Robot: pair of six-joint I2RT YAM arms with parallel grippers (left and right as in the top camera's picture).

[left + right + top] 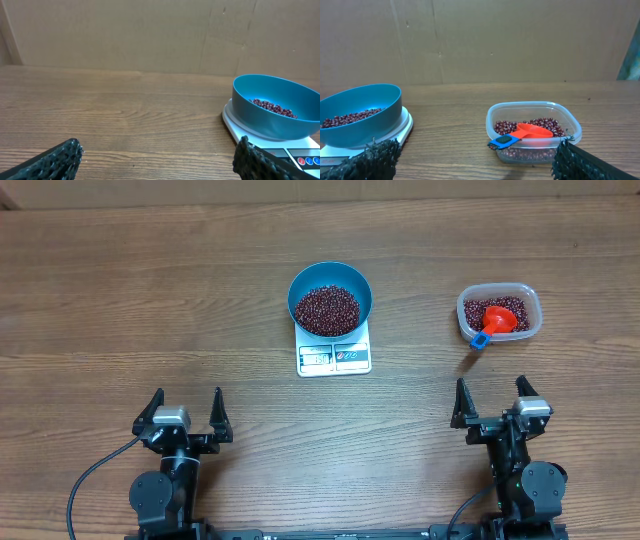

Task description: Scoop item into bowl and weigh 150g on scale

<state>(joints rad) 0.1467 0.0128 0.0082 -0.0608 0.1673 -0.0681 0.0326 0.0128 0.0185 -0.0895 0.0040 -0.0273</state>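
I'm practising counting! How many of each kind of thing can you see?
blue bowl: 1
scale: 1
clear tub: 1
red scoop: 1
bean heaps: 2
grippers: 2, left gripper and right gripper
Total: 8

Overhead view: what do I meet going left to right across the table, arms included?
Open left claw → round bright-blue bowl of dark red-maroon beans, on the flat white rectangular scale → clear plastic tub holding a red scoop.
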